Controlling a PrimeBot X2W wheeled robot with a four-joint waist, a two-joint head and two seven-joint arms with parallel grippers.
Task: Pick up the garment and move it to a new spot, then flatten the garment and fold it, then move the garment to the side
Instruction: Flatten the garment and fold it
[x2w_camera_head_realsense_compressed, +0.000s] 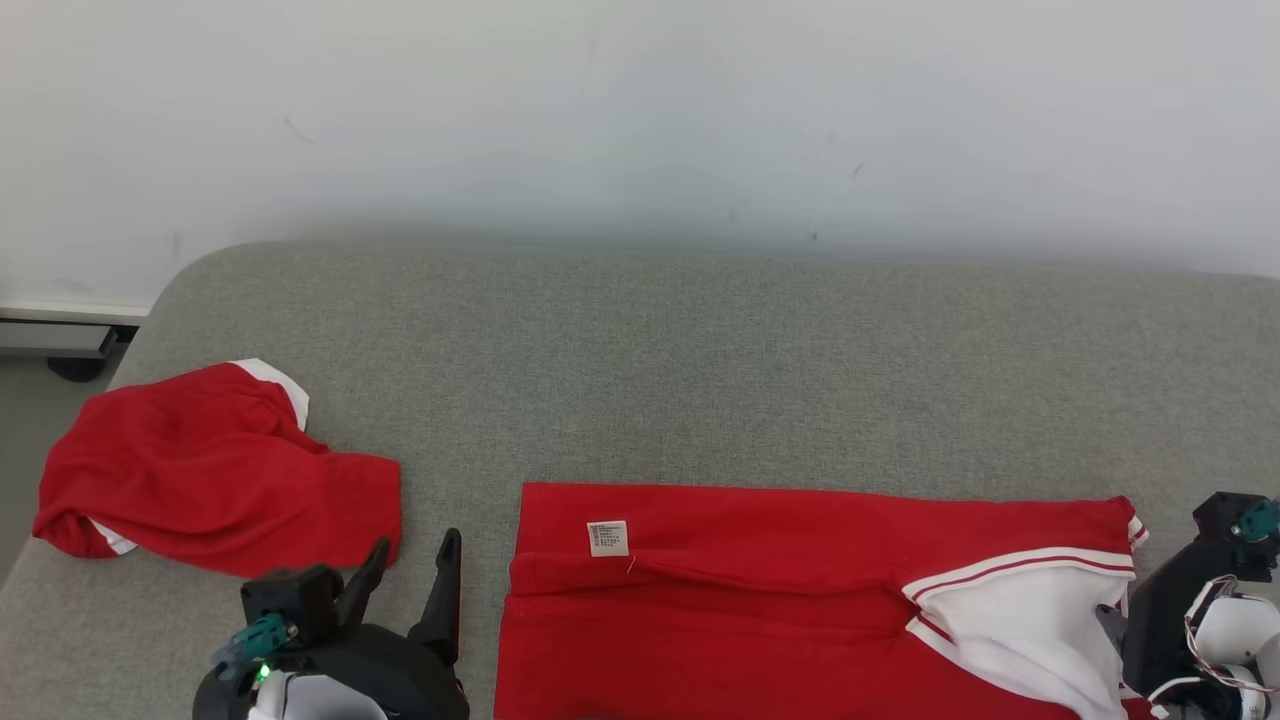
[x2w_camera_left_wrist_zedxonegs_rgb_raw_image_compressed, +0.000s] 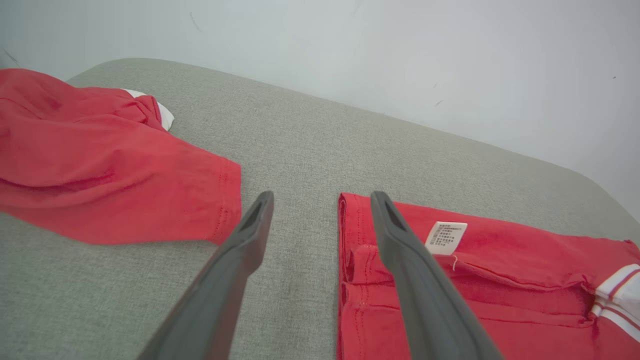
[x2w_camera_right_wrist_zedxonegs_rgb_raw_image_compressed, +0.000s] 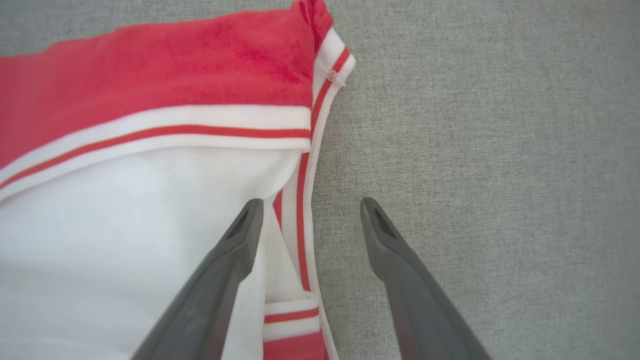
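Left pincer (x2w_camera_head_realsense_compressed: 415, 545) at the lower left of the head view, fingers spread wide, nothing held, just beside the left edge of the folded garment (x2w_camera_head_realsense_compressed: 750, 600). Red cloth laid flat along the near side of the grey padded surface (x2w_camera_head_realsense_compressed: 700, 350), white label (x2w_camera_head_realsense_compressed: 607, 537) near its left end, white panel with red-striped trim at its right end. Dark housing of the right arm (x2w_camera_head_realsense_compressed: 1180, 600) against that right end. Crumpled red garment (x2w_camera_head_realsense_compressed: 210, 470) apart at the far left, near the rounded corner. Pale wall (x2w_camera_head_realsense_compressed: 640, 110) behind.

From the left wrist: left pincer (x2w_camera_left_wrist_zedxonegs_rgb_raw_image_compressed: 321, 200) gaping and empty, one finger over bare grey surface, the other over the folded garment's (x2w_camera_left_wrist_zedxonegs_rgb_raw_image_compressed: 500, 280) left hem, label (x2w_camera_left_wrist_zedxonegs_rgb_raw_image_compressed: 446, 237) just past that tip. Crumpled red garment (x2w_camera_left_wrist_zedxonegs_rgb_raw_image_compressed: 100, 165) off to the view's left, not touching either finger.

From the right wrist: right pincer (x2w_camera_right_wrist_zedxonegs_rgb_raw_image_compressed: 311, 207) wide open, gripping nothing. One finger over the white panel of the folded garment (x2w_camera_right_wrist_zedxonegs_rgb_raw_image_compressed: 150, 65), the other over bare grey surface, striped edge trim (x2w_camera_right_wrist_zedxonegs_rgb_raw_image_compressed: 302, 200) running between the two tips.
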